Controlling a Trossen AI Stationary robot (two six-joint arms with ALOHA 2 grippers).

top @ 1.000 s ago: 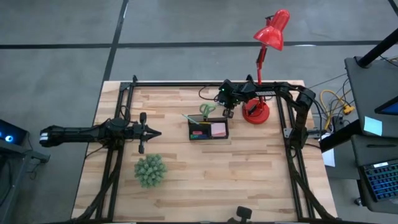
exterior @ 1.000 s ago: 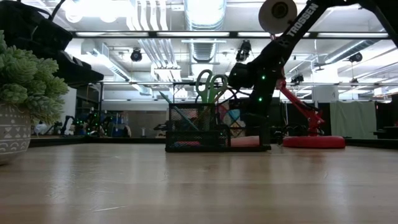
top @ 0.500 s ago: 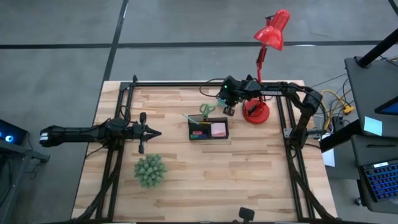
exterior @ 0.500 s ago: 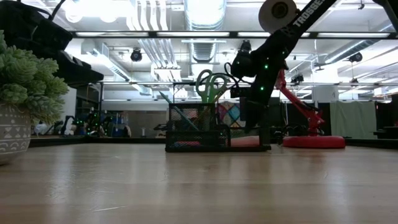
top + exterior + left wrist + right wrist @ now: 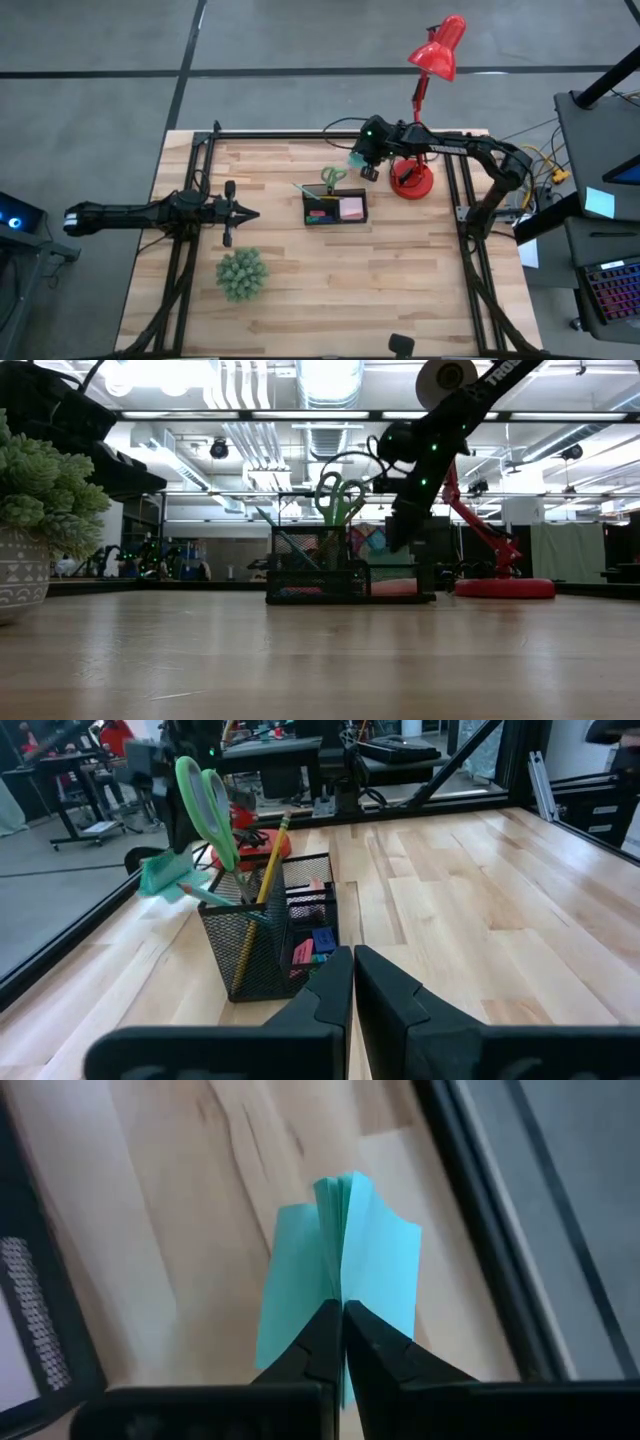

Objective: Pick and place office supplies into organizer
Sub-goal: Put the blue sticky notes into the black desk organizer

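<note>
The black mesh organizer (image 5: 322,193) stands mid-table, holding green-handled scissors (image 5: 205,800), a yellow pencil (image 5: 262,885), a teal pen, small erasers and a pink sticky-note pad (image 5: 351,208). My right gripper (image 5: 362,170) hangs just beyond the organizer's far right corner, near the red lamp, shut on a teal sticky-note pad (image 5: 340,1250). My left gripper (image 5: 255,214) waits shut, level, to the organizer's left; its closed fingers (image 5: 352,955) point at the organizer (image 5: 270,945). My right gripper pinches the teal pad between its two fingers, which come from above and point down. The fingertips (image 5: 325,1325) close on the pad's upper edge (image 5: 338,1285), and the leaves fan apart to both sides. The pad (image 5: 165,875) hangs below the fingers, lifted clear of the table.
The red desk lamp's round base (image 5: 412,181) stands right beside my right gripper, its arm rising over the far edge. A green spiky plant ball (image 5: 242,274) in a pot sits near the left front. Black frame rails (image 5: 330,134) run along the table's sides.
My right gripper has risen from table height beside the organizer's far right corner and drawn slightly toward the far edge, staying shut. The teal pad has come up with it and now hangs clear of the table.
</note>
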